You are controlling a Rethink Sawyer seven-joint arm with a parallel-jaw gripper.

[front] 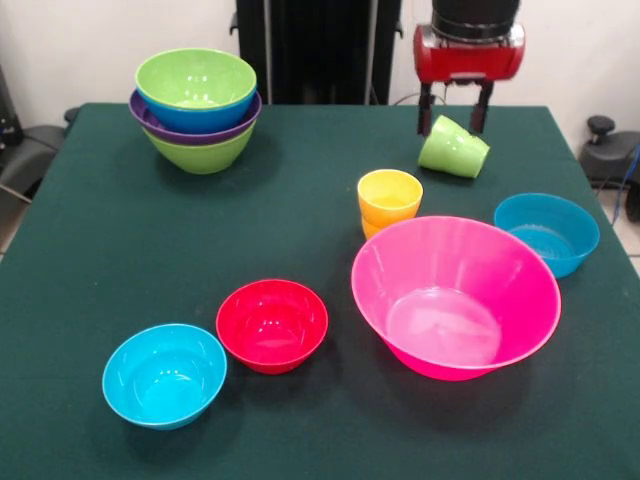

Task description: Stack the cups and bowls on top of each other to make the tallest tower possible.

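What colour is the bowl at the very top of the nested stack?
Lime green. The top bowl of the stack shows best in the front view.
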